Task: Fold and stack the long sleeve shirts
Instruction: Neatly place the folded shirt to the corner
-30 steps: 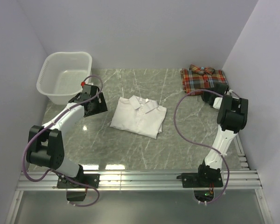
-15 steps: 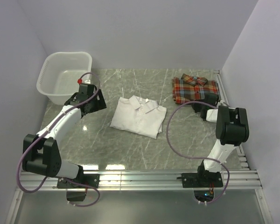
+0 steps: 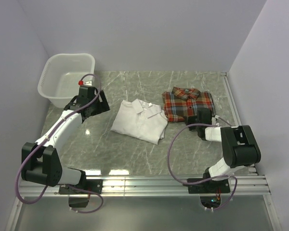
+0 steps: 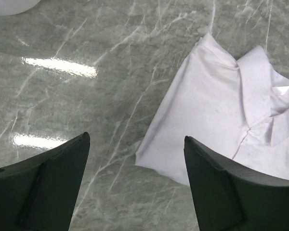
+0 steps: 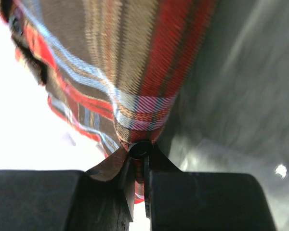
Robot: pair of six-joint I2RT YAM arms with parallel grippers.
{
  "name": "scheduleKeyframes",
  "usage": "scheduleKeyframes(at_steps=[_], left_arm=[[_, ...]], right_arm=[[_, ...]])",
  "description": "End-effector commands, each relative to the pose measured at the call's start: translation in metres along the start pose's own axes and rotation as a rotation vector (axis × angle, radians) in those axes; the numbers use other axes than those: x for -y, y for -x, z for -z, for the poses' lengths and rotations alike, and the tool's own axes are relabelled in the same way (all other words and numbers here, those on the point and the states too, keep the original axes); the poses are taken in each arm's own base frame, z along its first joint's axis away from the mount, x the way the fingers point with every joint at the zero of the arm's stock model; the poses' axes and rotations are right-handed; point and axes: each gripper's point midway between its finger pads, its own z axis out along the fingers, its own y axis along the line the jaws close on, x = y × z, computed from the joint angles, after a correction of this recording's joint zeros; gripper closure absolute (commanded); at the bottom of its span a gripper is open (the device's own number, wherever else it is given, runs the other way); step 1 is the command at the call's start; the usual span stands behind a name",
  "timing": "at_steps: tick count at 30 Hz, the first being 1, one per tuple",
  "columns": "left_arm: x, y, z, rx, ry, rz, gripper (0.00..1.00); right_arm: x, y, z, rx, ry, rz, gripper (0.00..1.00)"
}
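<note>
Plaid shirt [image 3: 188, 103] by its edge in clamped right hand [image 3: 201, 115], just beside white shirt [image 3: 138, 120]; left hand [image 3: 97, 102] apart.

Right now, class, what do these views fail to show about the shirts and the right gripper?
Right wrist view: plaid shirt blurred, mostly cut off by the frame; glare hides the left.
Left wrist view: white shirt cut off at the right edge.
Top view: right gripper too small to show its grip.
</note>
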Motion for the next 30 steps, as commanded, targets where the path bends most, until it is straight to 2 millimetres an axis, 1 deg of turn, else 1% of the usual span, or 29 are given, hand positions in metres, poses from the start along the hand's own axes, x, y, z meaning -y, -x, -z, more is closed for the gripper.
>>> scheduleKeyframes(at_steps=[1, 2, 5, 6, 7, 9, 10, 12, 13, 14, 15, 16, 17, 18, 19, 20, 21, 22, 23, 24, 25, 26, 27, 28, 29, 30], left_arm=[[0.005, 0.003, 0.0, 0.005, -0.034, 0.027, 0.15], [0.003, 0.003, -0.001, 0.004, -0.03, 0.03, 0.15], [0.003, 0.0, -0.002, -0.006, -0.031, 0.037, 0.15], [0.002, -0.002, -0.004, -0.015, -0.031, 0.036, 0.15], [0.003, -0.005, -0.005, -0.028, -0.036, 0.039, 0.15], [0.003, -0.011, -0.011, -0.057, -0.036, 0.04, 0.15], [0.005, -0.014, -0.012, -0.072, -0.043, 0.04, 0.14], [0.004, -0.018, -0.018, -0.093, -0.037, 0.04, 0.14], [0.006, -0.022, -0.019, -0.111, -0.054, 0.039, 0.14], [0.007, -0.023, -0.021, -0.12, -0.053, 0.039, 0.14], [0.005, -0.027, -0.024, -0.137, -0.047, 0.037, 0.14], [0.006, -0.027, -0.026, -0.141, -0.047, 0.035, 0.14], [0.004, -0.031, -0.03, -0.158, -0.041, 0.035, 0.13], [0.004, -0.033, -0.033, -0.169, -0.041, 0.033, 0.13], [0.005, -0.034, -0.035, -0.177, -0.041, 0.031, 0.13], [0.005, -0.042, -0.04, -0.208, -0.047, 0.032, 0.13], [0.005, -0.046, -0.044, -0.227, -0.049, 0.031, 0.13], [0.006, -0.048, -0.047, -0.241, -0.05, 0.031, 0.13], [0.006, -0.056, -0.053, -0.28, -0.053, 0.034, 0.13], [0.007, -0.061, -0.055, -0.301, -0.057, 0.035, 0.13], [0.008, -0.063, -0.057, -0.315, -0.061, 0.043, 0.14], [0.007, -0.07, -0.062, -0.338, -0.055, 0.05, 0.14], [0.007, -0.073, -0.064, -0.351, -0.057, 0.056, 0.15], [0.006, -0.076, -0.065, -0.363, -0.047, 0.066, 0.15], [0.004, -0.082, -0.068, -0.383, -0.036, 0.073, 0.15], [0.002, -0.084, -0.069, -0.39, -0.028, 0.078, 0.16]], right_arm=[[0.011, -0.024, 0.009, -0.038, -0.03, -0.011, 0.98], [0.019, -0.029, 0.01, -0.047, -0.043, -0.014, 0.98], [0.028, -0.043, 0.012, -0.074, -0.051, -0.018, 0.97], [0.031, -0.045, 0.012, -0.077, -0.057, -0.009, 0.96], [0.032, -0.046, 0.012, -0.081, -0.059, -0.001, 0.96], [0.031, -0.049, 0.013, -0.093, -0.048, 0.025, 0.9], [0.027, -0.05, 0.014, -0.098, -0.036, 0.041, 0.79], [0.022, -0.052, 0.018, -0.112, -0.023, 0.111, 0.65], [0.018, -0.052, 0.02, -0.113, -0.018, 0.134, 0.5], [0.02, -0.052, 0.026, -0.12, -0.023, 0.185, 0.42], [0.02, -0.053, 0.029, -0.129, -0.022, 0.211, 0.37], [0.018, -0.054, 0.032, -0.134, -0.021, 0.237, 0.32], [0.02, -0.056, 0.038, -0.147, -0.025, 0.3, 0.3], [0.016, -0.06, 0.043, -0.163, -0.016, 0.337, 0.29], [0.023, -0.062, 0.047, -0.178, -0.048, 0.365, 0.29], [0.021, -0.066, 0.053, -0.198, -0.032, 0.43, 0.29], [0.016, -0.076, 0.058, -0.234, -0.018, 0.467, 0.29], [0.018, -0.082, 0.062, -0.255, -0.023, 0.502, 0.29], [0.019, -0.087, 0.066, -0.278, -0.016, 0.555, 0.29], [0.02, -0.1, 0.073, -0.327, -0.007, 0.593, 0.29], [0.019, -0.105, 0.075, -0.347, 0.0, 0.618, 0.29], [0.022, -0.111, 0.078, -0.376, 0.002, 0.664, 0.29], [0.017, -0.119, 0.08, -0.4, 0.022, 0.687, 0.29], [0.018, -0.131, 0.084, -0.444, 0.033, 0.713, 0.29], [0.024, -0.138, 0.083, -0.473, 0.021, 0.741, 0.29], [0.019, -0.144, 0.082, -0.487, 0.026, 0.754, 0.29]])
